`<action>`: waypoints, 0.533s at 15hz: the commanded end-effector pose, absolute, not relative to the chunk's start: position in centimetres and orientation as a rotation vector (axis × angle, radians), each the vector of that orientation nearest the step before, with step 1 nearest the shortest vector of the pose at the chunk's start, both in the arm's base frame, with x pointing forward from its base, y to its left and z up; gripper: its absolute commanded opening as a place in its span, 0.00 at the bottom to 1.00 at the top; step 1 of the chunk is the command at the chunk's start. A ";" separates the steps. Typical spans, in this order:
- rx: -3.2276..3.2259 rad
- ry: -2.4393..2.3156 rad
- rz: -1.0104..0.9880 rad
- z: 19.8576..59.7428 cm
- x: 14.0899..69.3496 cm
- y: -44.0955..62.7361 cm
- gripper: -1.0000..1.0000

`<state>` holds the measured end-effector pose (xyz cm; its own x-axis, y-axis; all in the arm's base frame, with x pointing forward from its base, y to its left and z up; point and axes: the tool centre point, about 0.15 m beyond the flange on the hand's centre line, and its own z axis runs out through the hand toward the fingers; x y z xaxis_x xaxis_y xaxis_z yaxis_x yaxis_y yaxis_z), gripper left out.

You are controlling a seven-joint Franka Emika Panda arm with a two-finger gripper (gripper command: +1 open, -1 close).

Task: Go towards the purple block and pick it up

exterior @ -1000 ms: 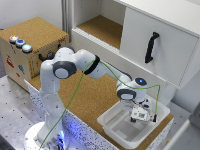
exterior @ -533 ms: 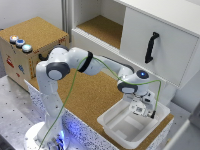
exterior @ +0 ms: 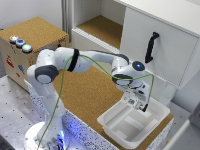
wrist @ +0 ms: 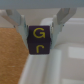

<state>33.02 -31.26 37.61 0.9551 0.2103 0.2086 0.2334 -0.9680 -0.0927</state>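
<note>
Jaws clenched on the block point(wrist: 40, 40) (yellow letters facing the wrist camera), held just above the tub point(exterior: 112, 121) rim, apparently lifted so it hangs free.

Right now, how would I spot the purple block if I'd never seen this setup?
Find the white tub at the cork counter's edge; the pincer hangs above it. Between its fingers sits the purple block, a tiny dark cube marked with yellow letters.

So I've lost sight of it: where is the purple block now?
The purple block sits between the claw's fingers, above the white tub's rim, at the exterior view's right.
</note>
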 end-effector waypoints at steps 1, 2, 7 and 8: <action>-3.137 -0.226 -0.351 38.5 31.1 -20.2 0.00; -3.158 -0.219 -0.393 39.0 30.7 -18.0 0.00; -3.199 -0.296 -0.452 41.0 30.1 -9.3 0.00; -3.198 -0.317 -0.474 41.6 30.2 -7.6 0.00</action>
<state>32.33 -17.54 40.00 0.9503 0.1978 0.2405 0.2258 -0.9695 -0.0950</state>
